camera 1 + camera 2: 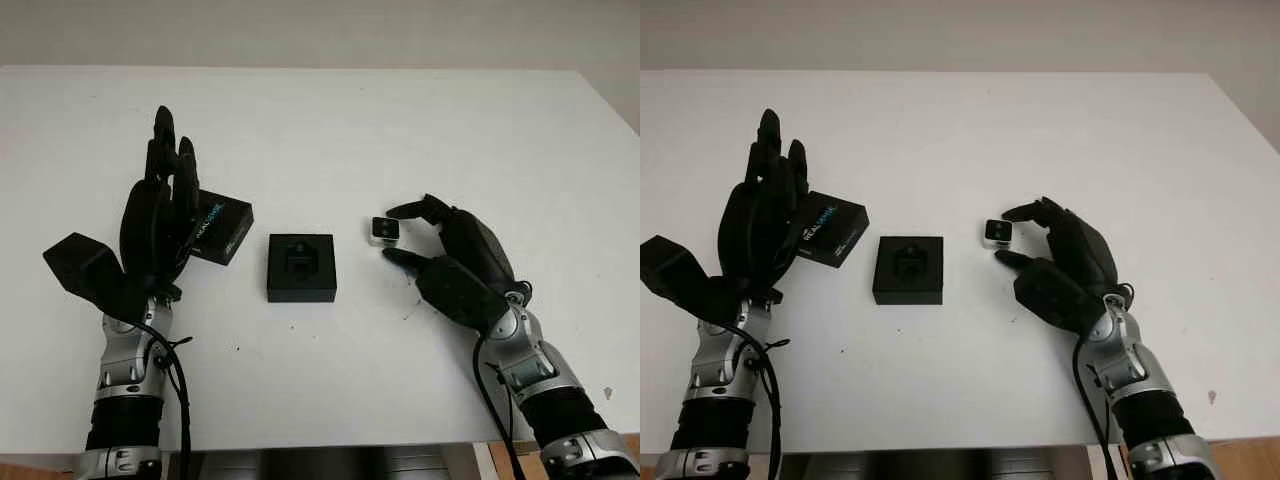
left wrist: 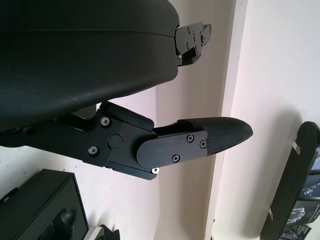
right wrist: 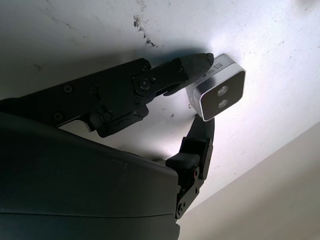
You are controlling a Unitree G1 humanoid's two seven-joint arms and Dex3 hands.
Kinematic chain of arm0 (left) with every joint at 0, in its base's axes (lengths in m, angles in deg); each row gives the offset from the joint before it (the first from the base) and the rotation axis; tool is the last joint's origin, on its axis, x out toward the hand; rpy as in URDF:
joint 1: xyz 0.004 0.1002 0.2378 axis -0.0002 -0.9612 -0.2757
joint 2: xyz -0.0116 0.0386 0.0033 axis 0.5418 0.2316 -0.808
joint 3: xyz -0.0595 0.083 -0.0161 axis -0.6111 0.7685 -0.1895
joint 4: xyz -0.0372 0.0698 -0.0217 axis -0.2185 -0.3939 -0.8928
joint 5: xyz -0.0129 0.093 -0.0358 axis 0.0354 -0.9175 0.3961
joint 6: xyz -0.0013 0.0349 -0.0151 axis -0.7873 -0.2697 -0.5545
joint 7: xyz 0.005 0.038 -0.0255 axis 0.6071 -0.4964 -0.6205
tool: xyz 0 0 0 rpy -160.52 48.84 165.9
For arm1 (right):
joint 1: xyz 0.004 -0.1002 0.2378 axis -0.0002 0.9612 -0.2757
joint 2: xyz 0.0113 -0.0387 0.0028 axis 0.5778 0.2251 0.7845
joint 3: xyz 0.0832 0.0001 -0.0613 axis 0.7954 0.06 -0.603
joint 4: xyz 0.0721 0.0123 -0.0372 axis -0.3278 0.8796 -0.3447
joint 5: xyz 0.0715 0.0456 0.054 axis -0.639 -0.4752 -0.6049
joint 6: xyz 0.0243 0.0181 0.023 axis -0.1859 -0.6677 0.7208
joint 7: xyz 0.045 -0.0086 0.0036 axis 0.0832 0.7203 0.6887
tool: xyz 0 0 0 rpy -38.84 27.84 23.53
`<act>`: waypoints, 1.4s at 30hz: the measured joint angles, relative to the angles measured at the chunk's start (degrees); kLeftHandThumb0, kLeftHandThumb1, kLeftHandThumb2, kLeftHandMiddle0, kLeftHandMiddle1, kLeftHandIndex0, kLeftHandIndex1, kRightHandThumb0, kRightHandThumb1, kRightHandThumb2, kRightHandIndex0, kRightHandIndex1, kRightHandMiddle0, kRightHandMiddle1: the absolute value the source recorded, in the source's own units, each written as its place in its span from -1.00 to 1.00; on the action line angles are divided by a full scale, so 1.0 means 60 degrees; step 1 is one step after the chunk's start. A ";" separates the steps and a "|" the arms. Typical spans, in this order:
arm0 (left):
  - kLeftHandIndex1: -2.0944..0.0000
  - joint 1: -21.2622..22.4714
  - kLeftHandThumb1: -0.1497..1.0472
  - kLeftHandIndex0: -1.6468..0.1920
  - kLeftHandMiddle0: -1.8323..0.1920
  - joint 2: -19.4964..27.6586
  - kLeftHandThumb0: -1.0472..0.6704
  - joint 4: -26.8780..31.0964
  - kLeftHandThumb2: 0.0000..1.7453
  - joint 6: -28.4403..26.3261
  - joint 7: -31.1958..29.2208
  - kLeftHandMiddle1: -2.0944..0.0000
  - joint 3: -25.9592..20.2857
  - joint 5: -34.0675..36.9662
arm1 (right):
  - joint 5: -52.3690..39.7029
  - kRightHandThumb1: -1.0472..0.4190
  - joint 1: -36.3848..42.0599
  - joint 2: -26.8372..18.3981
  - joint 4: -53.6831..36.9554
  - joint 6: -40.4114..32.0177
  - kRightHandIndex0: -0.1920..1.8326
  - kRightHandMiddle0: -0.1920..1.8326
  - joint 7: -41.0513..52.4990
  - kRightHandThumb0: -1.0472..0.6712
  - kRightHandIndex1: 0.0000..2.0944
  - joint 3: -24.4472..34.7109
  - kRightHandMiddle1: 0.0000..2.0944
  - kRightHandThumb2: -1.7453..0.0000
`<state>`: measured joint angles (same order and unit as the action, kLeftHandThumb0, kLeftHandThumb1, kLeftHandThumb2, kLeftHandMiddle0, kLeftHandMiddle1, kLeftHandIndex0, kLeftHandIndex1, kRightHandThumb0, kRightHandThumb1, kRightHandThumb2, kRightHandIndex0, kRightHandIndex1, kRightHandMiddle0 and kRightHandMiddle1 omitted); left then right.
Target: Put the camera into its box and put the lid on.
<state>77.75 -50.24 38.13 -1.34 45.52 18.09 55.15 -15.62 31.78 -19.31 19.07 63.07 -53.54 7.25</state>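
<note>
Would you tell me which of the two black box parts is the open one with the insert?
The box in the middle; the lid beside the left hand has printing.

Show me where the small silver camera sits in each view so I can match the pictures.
Left eye view: camera right of centre, pinched by the right hand.
Right eye view: camera just right of centre, same pinch.
Left wrist view: not in it.
Right wrist view: camera between two fingertips, lenses facing the viewer.
Shared landmark: the open black box, beside the camera on the side toward the left hand.
</note>
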 measured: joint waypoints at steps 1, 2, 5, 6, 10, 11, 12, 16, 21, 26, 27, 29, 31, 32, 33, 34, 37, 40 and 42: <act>1.00 0.0000 1.00 1.00 1.00 0.0000 -0.61 0.0000 -0.35 0.0000 0.0012 1.00 0.0000 -0.0001 | -0.0015 -0.85 -0.0009 0.0002 0.0044 0.0037 -0.56 -0.40 0.0004 -0.43 -0.79 0.0006 -0.21 0.93; 1.00 0.0000 1.00 1.00 1.00 0.0000 -0.61 0.0000 -0.35 0.0000 0.0032 1.00 0.0000 -0.0001 | -0.0038 -0.85 -0.0012 0.0002 0.0078 0.0078 -0.56 -0.40 0.0010 -0.43 -0.79 0.0013 -0.20 0.93; 1.00 0.0000 1.00 1.00 1.00 0.0000 -0.61 0.0001 -0.35 -0.0024 0.0095 1.00 0.0007 -0.0008 | -0.0082 -0.85 -0.0047 0.0003 0.0203 0.0226 -0.56 -0.42 0.0011 -0.44 -0.80 0.0017 -0.18 0.94; 1.00 -0.0001 1.00 1.00 1.00 0.0000 -0.61 0.0001 -0.35 -0.0029 0.0122 1.00 0.0011 -0.0016 | -0.0085 -0.85 -0.0062 0.0003 0.0234 0.0251 -0.56 -0.42 0.0011 -0.44 -0.81 0.0017 -0.17 0.94; 1.00 -0.0001 1.00 1.00 1.00 0.0000 -0.60 0.0001 -0.36 -0.0028 0.0138 1.00 0.0014 -0.0023 | -0.0106 -0.83 -0.0090 0.0003 0.0341 0.0389 -0.58 -0.42 0.0033 -0.40 -0.83 0.0016 -0.16 0.94; 1.00 0.0000 1.00 1.00 1.00 0.0000 -0.60 0.0002 -0.36 -0.0029 0.0139 1.00 0.0013 -0.0019 | -0.0111 -0.83 -0.0098 0.0002 0.0390 0.0456 -0.58 -0.42 0.0041 -0.39 -0.83 0.0020 -0.15 0.94; 1.00 -0.0001 1.00 1.00 1.00 0.0000 -0.60 0.0002 -0.36 -0.0030 0.0139 1.00 0.0013 -0.0014 | -0.0118 -0.83 -0.0106 0.0002 0.0425 0.0509 -0.58 -0.41 0.0059 -0.38 -0.84 0.0029 -0.14 0.94; 1.00 -0.0001 1.00 1.00 1.00 0.0000 -0.59 0.0002 -0.35 -0.0034 0.0143 1.00 0.0013 -0.0013 | -0.0153 -0.83 -0.0165 -0.0012 0.0648 0.0817 -0.57 -0.38 0.0104 -0.36 -0.85 0.0048 -0.10 0.94; 1.00 0.0000 1.00 1.00 1.00 -0.0001 -0.59 0.0001 -0.36 -0.0033 0.0138 1.00 0.0014 -0.0013 | -0.0214 -0.88 -0.0214 -0.0044 0.0901 0.1245 -0.54 -0.35 0.0163 -0.29 -0.87 0.0058 -0.01 0.93; 1.00 -0.0001 1.00 1.00 1.00 -0.0001 -0.58 0.0001 -0.34 -0.0032 0.0119 1.00 0.0015 -0.0005 | -0.0329 -0.93 -0.0271 -0.0062 0.1122 0.1741 -0.53 -0.34 0.0377 -0.28 -0.90 0.0055 0.14 0.93; 1.00 -0.0001 1.00 1.00 1.00 -0.0001 -0.58 0.0001 -0.34 -0.0032 0.0112 1.00 0.0016 -0.0006 | -0.0361 -0.93 -0.0278 -0.0066 0.1150 0.1833 -0.52 -0.34 0.0447 -0.28 -0.90 0.0056 0.16 0.94; 1.00 -0.0001 1.00 1.00 1.00 -0.0001 -0.58 0.0001 -0.34 -0.0031 0.0099 1.00 0.0020 -0.0009 | -0.0405 -0.93 -0.0315 -0.0066 0.1238 0.1985 -0.52 -0.36 0.0553 -0.28 -0.91 0.0055 0.21 0.94; 1.00 0.0000 1.00 1.00 1.00 -0.0001 -0.58 0.0001 -0.35 -0.0031 0.0097 1.00 0.0019 -0.0007 | -0.0412 -0.93 -0.0350 -0.0072 0.1333 0.2134 -0.51 -0.37 0.0617 -0.29 -0.91 0.0053 0.25 0.94; 1.00 0.0000 1.00 1.00 1.00 -0.0003 -0.58 0.0001 -0.35 -0.0031 0.0097 1.00 0.0018 -0.0001 | -0.0411 -0.93 -0.0364 -0.0076 0.1362 0.2185 -0.51 -0.37 0.0639 -0.29 -0.91 0.0052 0.26 0.94; 1.00 0.0000 1.00 1.00 1.00 -0.0003 -0.58 0.0001 -0.35 -0.0032 0.0099 1.00 0.0018 0.0000 | -0.0411 -0.93 -0.0376 -0.0078 0.1381 0.2220 -0.50 -0.38 0.0663 -0.29 -0.91 0.0051 0.27 0.94; 1.00 0.0000 1.00 1.00 1.00 -0.0003 -0.58 0.0001 -0.34 -0.0031 0.0100 1.00 0.0019 -0.0003 | -0.0411 -0.93 -0.0385 -0.0078 0.1402 0.2251 -0.50 -0.38 0.0688 -0.29 -0.91 0.0051 0.27 0.94; 1.00 -0.0001 1.00 1.00 1.00 -0.0002 -0.59 0.0001 -0.34 -0.0031 0.0102 1.00 0.0023 -0.0019 | -0.0421 -0.93 -0.0395 -0.0078 0.1432 0.2300 -0.50 -0.39 0.0742 -0.29 -0.91 0.0055 0.29 0.94; 1.00 -0.0001 1.00 1.00 1.00 -0.0002 -0.60 0.0000 -0.34 -0.0031 0.0104 1.00 0.0028 -0.0072 | -0.0444 -0.92 -0.0396 -0.0077 0.1441 0.2350 -0.48 -0.39 0.0732 -0.28 -0.90 0.0062 0.30 0.94; 1.00 -0.0001 1.00 1.00 1.00 -0.0002 -0.60 0.0000 -0.34 -0.0031 0.0104 1.00 0.0029 -0.0076 | -0.0463 -0.92 -0.0397 -0.0076 0.1457 0.2373 -0.48 -0.40 0.0708 -0.28 -0.90 0.0062 0.30 0.94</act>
<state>77.75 -50.26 38.13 -1.52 46.14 18.26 54.69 -18.39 29.40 -19.76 27.81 77.31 -49.28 7.63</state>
